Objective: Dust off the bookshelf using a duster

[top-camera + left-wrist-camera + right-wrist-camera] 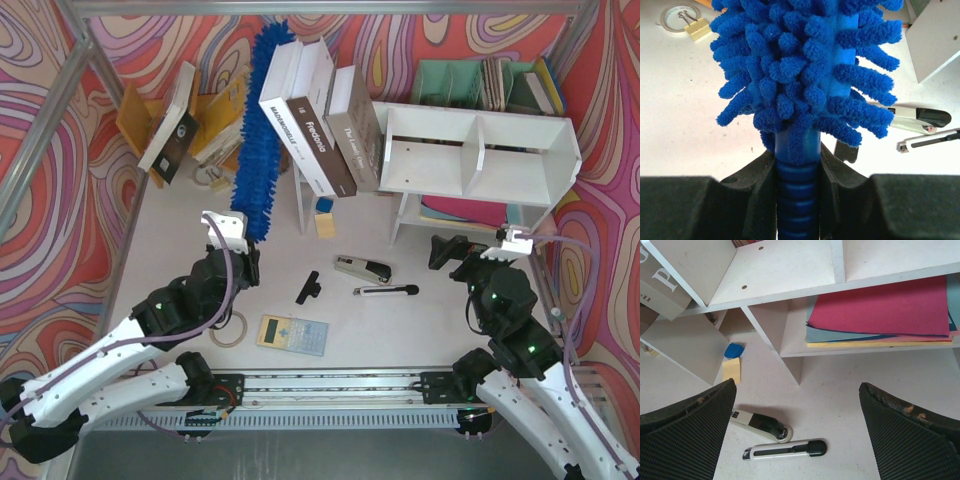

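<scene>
Nearest lens, left gripper [797, 167] clamps duster [805, 70] handle; fluffy head reaches away, left of bookshelf [478, 150]; right gripper [797, 430] agape, empty; grasp secured, judged; next: lift, swing right onto shelf.

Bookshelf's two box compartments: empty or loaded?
Empty. Both boxes of the bookshelf show only bare white board. The coloured sheets lie on the tier below.

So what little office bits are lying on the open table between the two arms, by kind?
Stapler: 1
Utility knife: 1
Calculator: 1
Tape ring: 1
Small black piece, kind unclear: 1
Total: 5
</scene>
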Controlling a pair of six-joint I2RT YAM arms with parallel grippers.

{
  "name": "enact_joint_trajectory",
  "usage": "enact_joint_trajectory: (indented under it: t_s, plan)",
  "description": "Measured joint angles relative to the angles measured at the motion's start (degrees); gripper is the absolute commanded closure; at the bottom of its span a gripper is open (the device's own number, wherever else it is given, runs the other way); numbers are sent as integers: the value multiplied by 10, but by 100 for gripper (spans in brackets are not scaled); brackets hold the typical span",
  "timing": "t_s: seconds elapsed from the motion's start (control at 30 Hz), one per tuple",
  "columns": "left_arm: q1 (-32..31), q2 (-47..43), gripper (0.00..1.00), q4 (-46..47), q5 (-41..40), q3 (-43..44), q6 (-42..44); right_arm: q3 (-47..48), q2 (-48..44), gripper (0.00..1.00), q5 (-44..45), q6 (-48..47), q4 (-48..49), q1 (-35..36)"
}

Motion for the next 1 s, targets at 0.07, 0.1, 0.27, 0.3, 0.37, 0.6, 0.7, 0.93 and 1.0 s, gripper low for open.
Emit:
enact_joint_trajectory:
  t_s: [0.07,0.1,0.27,0.3,0.37,0.6,0.7,0.93,1.0]
  plan:
    - [0,3,100,-2,10,0,-2,0,3,1,0,0,0,0]
    - [0,3,100,-2,12,0,-2,0,5,1,0,0,0,0]
    - [2,20,100,-1,21,-1,-10,0,10,1,0,0,0,0]
    - [3,26,100,0,21,-2,-13,0,10,1,0,0,0,0]
    - [4,38,100,0,25,-8,-17,0,11,1,0,0,0,0]
    - [15,42,100,0,30,-20,-20,0,11,1,0,0,0,0]
    - [18,31,100,-7,28,-14,-19,0,11,1,0,0,0,0]
    - [18,1,100,-21,29,34,-19,0,11,1,0,0,0,0]
    - [18,-8,100,-21,30,36,-21,0,11,1,0,0,0,0]
